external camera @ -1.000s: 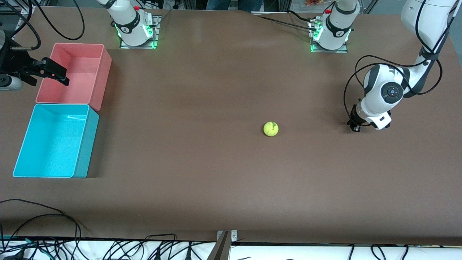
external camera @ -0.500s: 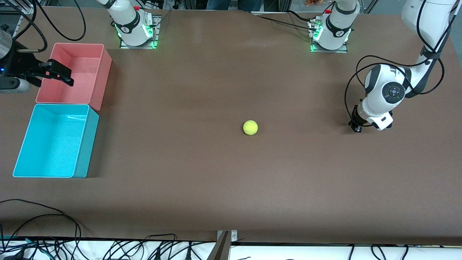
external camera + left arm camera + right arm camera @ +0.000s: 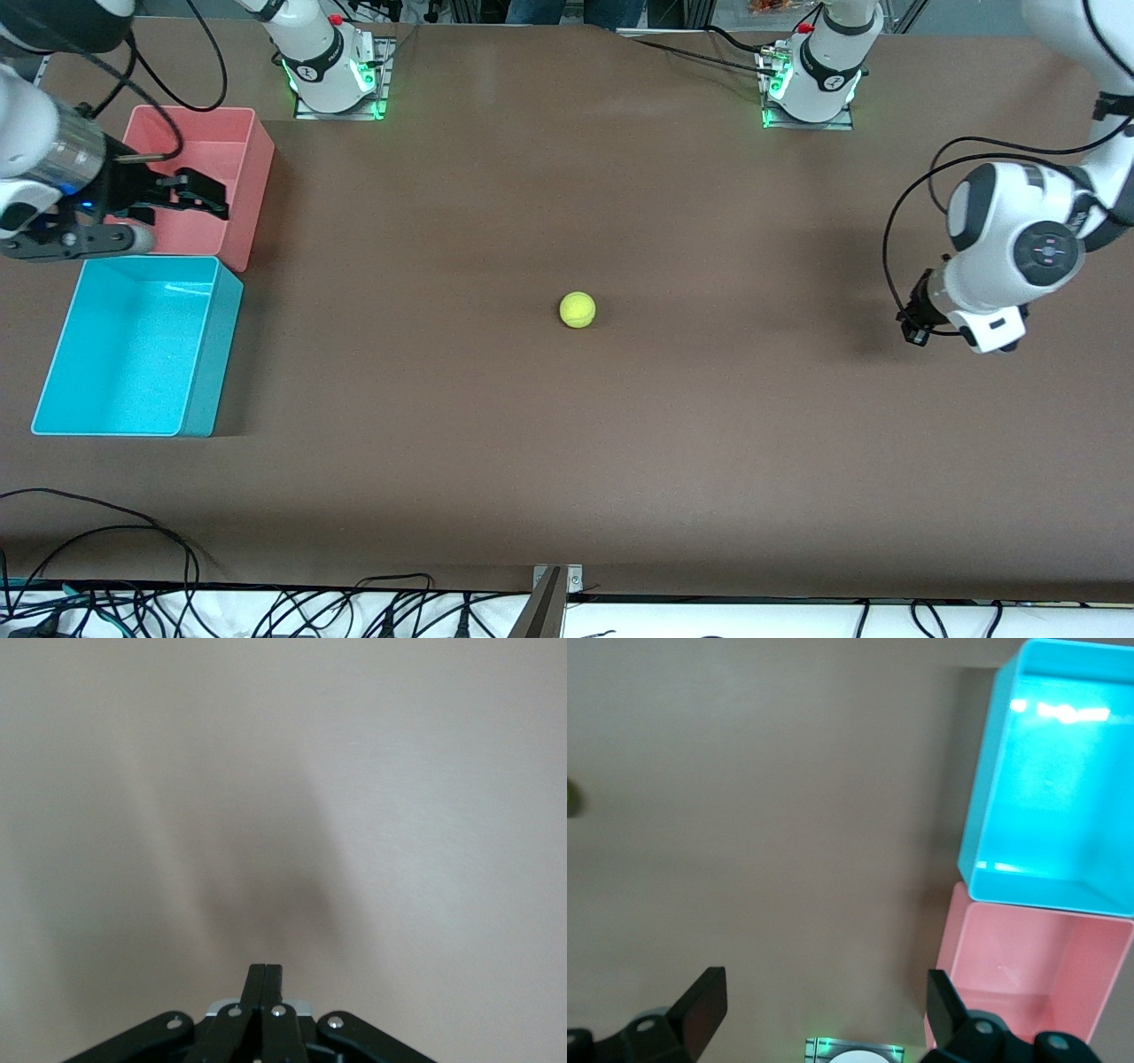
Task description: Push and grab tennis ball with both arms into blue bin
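Brown table [image 3: 567,177], blue bin [image 3: 53,381], pink bin [image 3: 257,159], left pincer [image 3: 912,332] together, right pincer [image 3: 208,199] apart.

My arms [image 3: 1010,239] are white with black joint bands. The tennis ball [image 3: 578,309] is yellow-green, the blue bin [image 3: 213,354] bright cyan (pale rim), its neighbour bin [image 3: 252,177] pink, the table [image 3: 567,461] brown.

A wide brown table [image 3: 532,443] fills the scene, matte and evenly lit from above, with soft shadows. Black cables [image 3: 266,611] tangle along its near edge on a white surface, beside a small metal bracket [image 3: 558,576] at mid-edge.
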